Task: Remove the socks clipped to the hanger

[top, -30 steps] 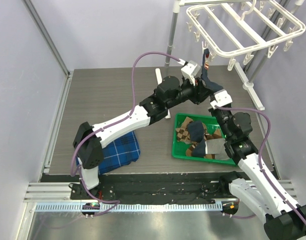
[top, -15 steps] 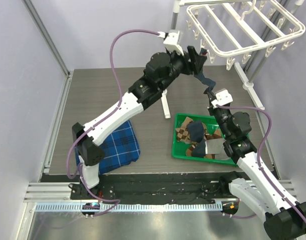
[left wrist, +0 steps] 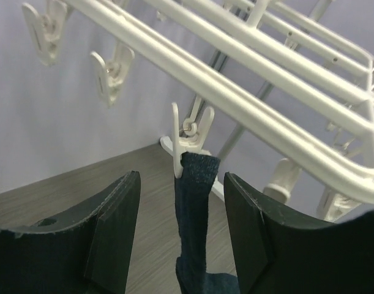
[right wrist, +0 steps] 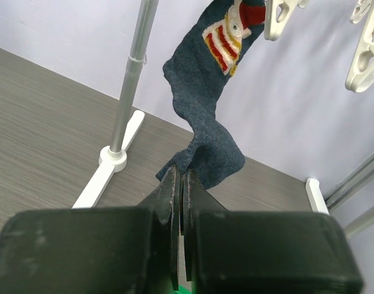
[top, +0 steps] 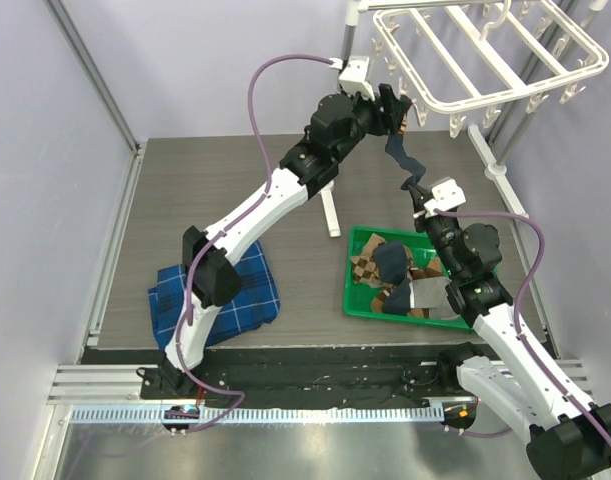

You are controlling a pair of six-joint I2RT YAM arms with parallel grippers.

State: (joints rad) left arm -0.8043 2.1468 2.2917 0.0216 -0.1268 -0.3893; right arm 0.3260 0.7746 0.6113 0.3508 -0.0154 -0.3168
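One dark navy sock hangs from a clip of the white hanger. My left gripper is raised to that clip and stands open. In the left wrist view its fingers flank the sock just under the clip, with gaps on both sides, below the hanger's bars. My right gripper is shut on the sock's lower end. The right wrist view shows the sock running up from the shut jaws to a red and cream patch near the top.
A green tray at the right holds several loose socks. A folded blue plaid cloth lies at the front left. The metal pole stand rises behind, with its white foot on the table. Empty clips dangle nearby.
The left arm rose from beside the sock's middle to the clip at the hanger, and its jaws opened. The right gripper kept its hold on the sock's lower end.
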